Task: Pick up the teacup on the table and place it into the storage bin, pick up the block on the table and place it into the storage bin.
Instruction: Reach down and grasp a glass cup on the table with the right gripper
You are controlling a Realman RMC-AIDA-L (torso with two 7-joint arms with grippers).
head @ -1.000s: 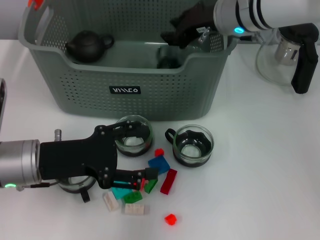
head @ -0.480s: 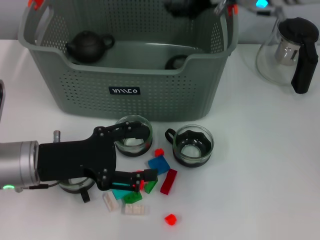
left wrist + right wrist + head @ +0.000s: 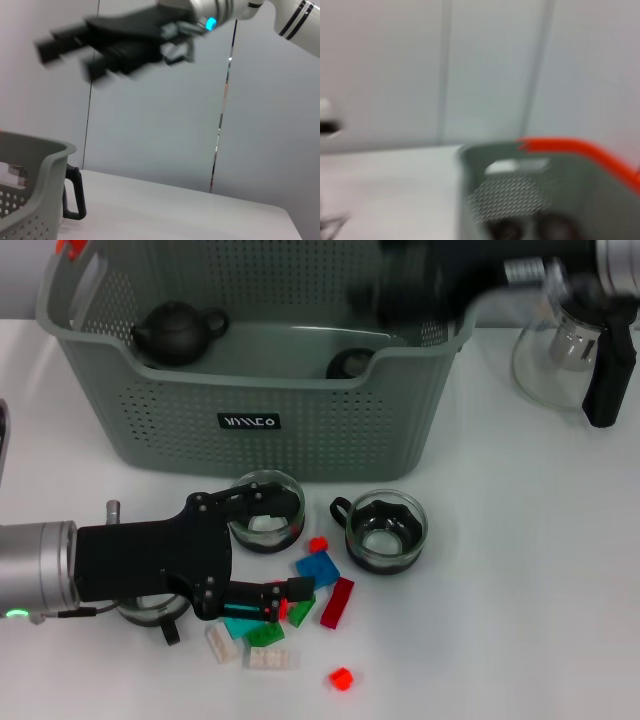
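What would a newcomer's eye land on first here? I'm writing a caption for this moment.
Probably the big grey-green storage bin at the back of the table, with a dark teapot inside. Next, the left gripper, held well above the scattered coloured blocks beside two glass teacups. The right gripper blurs above the bin's far right corner.

One storage bin [image 3: 250, 390], one black teapot [image 3: 178, 332], one glass pitcher [image 3: 580, 350], perhaps three glass teacups [image 3: 386, 530], roughly nine blocks [image 3: 318, 568].
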